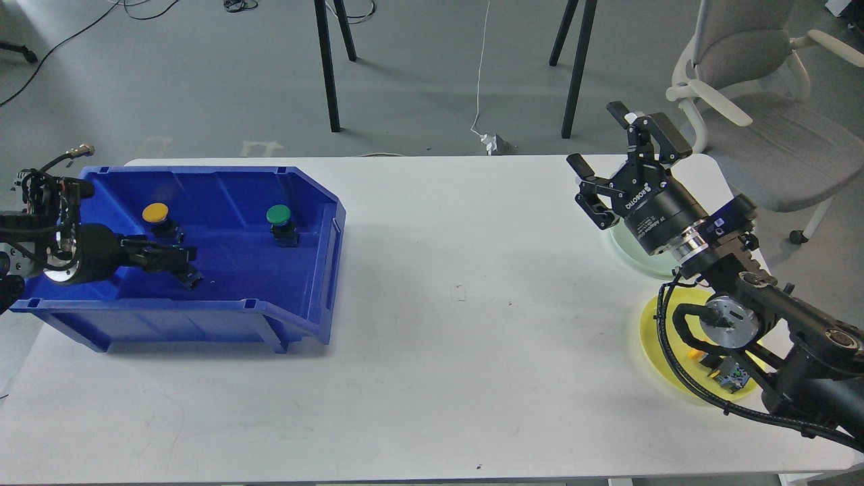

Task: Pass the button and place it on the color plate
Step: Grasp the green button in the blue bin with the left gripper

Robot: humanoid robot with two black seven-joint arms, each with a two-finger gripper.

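Yellow button [156,214] & green button [279,217] lie in blue bin [317,283]. Left tool [182,263] inside, grip unclear. Right tool [624,152] agape, empty (plates right). Nothing passed yet, apparently.

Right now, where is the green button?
In the head view, the green button sits inside the blue bin on the table's left side, right of the yellow button and beyond the left gripper.

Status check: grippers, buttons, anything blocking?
Left gripper inside blue bin, empty. Right gripper open above table. Yellow button and green button in bin. Nothing blocking.
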